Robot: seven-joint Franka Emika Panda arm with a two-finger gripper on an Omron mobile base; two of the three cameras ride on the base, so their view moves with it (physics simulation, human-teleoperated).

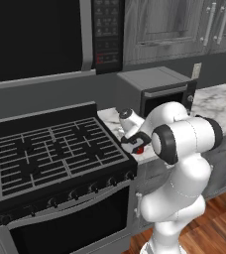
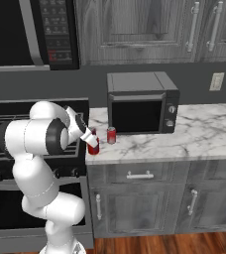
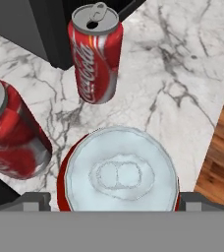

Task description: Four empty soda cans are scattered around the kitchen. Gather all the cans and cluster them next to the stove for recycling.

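Fingers (image 3: 119, 203) spread wide beside a soda can (image 3: 120, 174) (contact unclear).

1. Your left base view looks forward and down across the stove (image 1: 55, 154).
2. Your right base view shares its marble counter (image 2: 204, 129).
3. Your hand view sits close above three soda cans (image 3: 121, 172).

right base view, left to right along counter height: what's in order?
stove → robot arm → claw at a soda can → second soda can → countertop oven → bare marble counter
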